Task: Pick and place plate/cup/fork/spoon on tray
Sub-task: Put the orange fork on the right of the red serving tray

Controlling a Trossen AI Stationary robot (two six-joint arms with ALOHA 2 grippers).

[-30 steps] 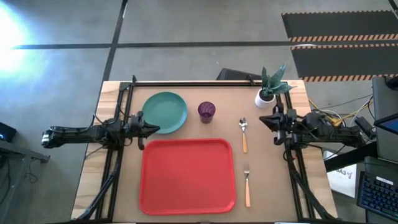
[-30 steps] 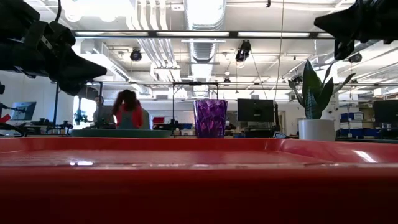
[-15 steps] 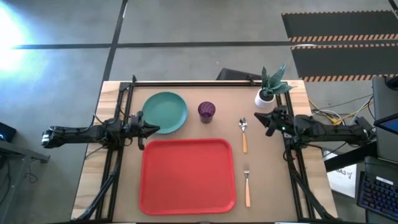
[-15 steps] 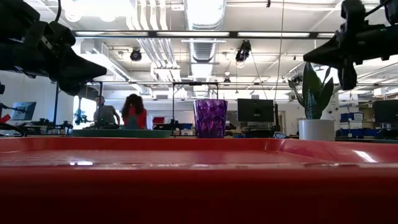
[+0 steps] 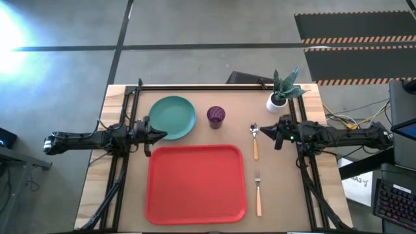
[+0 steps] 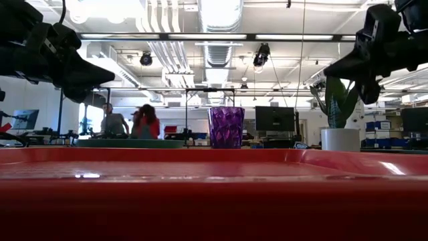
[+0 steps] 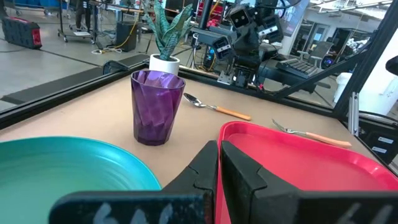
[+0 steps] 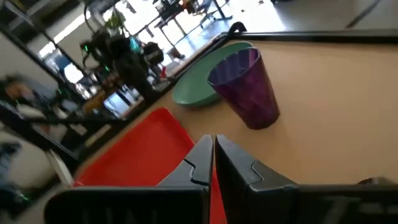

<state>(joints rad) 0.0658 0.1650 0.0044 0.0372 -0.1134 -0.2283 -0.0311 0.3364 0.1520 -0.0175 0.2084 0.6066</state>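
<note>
Two round dishes: teal plate (image 5: 173,117), faceted purple cup (image 5: 216,116)

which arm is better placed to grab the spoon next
Right, most likely. The right hand hovers just beside the spoon, while the left hand waits across the table by the plate.

Plate (image 5: 173,117), cup (image 5: 216,116) behind tray (image 5: 195,184); spoon (image 5: 254,139), fork (image 5: 258,193) right.

Grey concrete floor (image 5: 208,26) surrounds the wooden table (image 5: 286,195); striped hazard mats (image 5: 354,40) lie at two o'clock, glare at ten.
</note>
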